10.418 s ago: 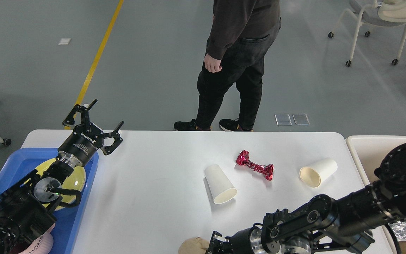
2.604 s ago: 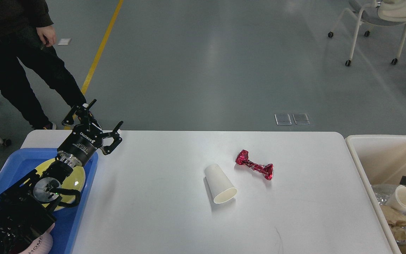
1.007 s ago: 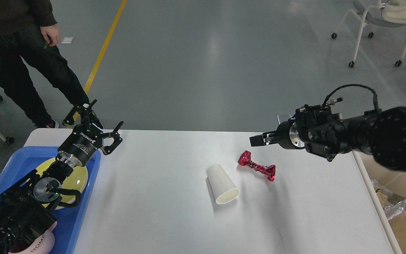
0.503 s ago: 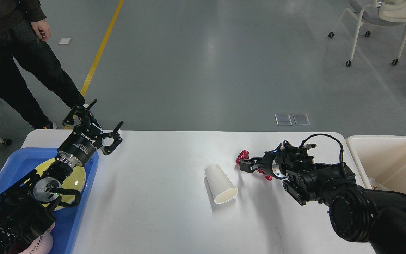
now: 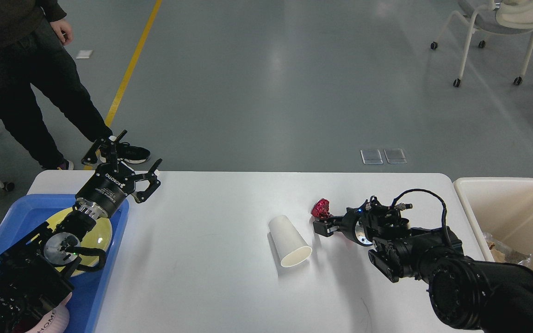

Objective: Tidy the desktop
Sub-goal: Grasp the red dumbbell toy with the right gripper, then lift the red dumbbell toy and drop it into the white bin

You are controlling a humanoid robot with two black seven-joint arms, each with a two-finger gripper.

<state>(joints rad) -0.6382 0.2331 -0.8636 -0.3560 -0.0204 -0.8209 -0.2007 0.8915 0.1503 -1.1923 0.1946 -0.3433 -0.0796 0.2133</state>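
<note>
The white desktop (image 5: 201, 268) carries a white paper cup (image 5: 289, 240) lying on its side, mouth toward me. Just right of it lies a crumpled red foil wrapper (image 5: 320, 208); only its left end shows. My right gripper (image 5: 325, 227) reaches in from the right, low over the rest of the wrapper, and its fingers are too dark and end-on to tell apart. My left gripper (image 5: 126, 159) hangs open and empty above the desktop's far left corner, over the edge of the blue tray (image 5: 21, 208).
The blue tray holds a yellow plate (image 5: 103, 231) and a pink cup (image 5: 51, 320). A beige bin (image 5: 516, 203) with trash stands off the desktop's right end. A person (image 5: 16, 69) stands at the far left. A wheeled chair (image 5: 502, 23) is at the far right.
My right arm swung in from the bin side and came down onto the red wrapper, covering most of it. The left arm has not moved. The person has moved from the middle to the far left.
</note>
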